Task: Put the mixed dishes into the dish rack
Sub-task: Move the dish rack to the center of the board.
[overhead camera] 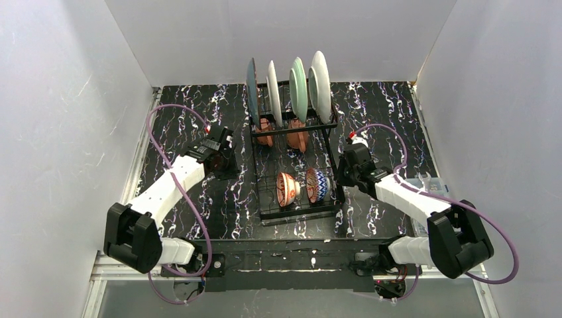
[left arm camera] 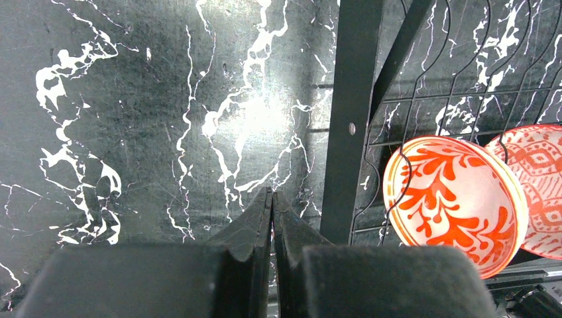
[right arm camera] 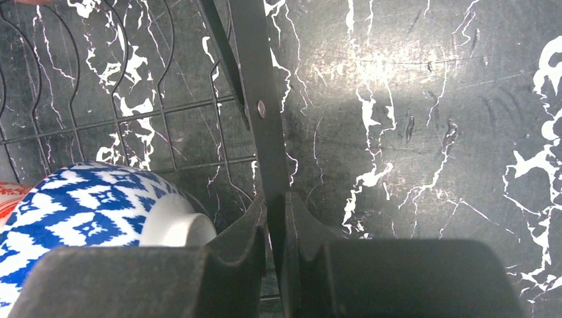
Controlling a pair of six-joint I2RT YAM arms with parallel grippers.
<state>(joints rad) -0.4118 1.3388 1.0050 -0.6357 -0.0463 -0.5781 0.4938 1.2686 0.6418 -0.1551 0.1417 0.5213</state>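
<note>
The black wire dish rack (overhead camera: pixel 295 213) stands mid-table. Four plates stand upright in its far slots: dark teal (overhead camera: pixel 252 81), white (overhead camera: pixel 273 89), pale green (overhead camera: pixel 299 86) and another white (overhead camera: pixel 322 83); no red plate shows. Two terracotta mugs (overhead camera: pixel 265 132) (overhead camera: pixel 297 136) lie just in front of them. A red-patterned bowl (overhead camera: pixel 287 189) and a bowl that is blue-patterned outside (overhead camera: pixel 317 184) stand on edge at the near end. My left gripper (overhead camera: pixel 226 169) (left arm camera: pixel 272 195) is shut and empty over the table, left of the rack. My right gripper (overhead camera: pixel 343 179) (right arm camera: pixel 275 202) is shut and empty over the rack's right edge bar (right arm camera: pixel 262 99).
The table is black marble-patterned, with white walls on the left, back and right. A small clear box (overhead camera: pixel 424 184) sits at the right edge behind my right arm. The rack's left frame bar (left arm camera: pixel 354 119) and both bowls (left arm camera: pixel 454 202) (left arm camera: pixel 540 179) show in the left wrist view.
</note>
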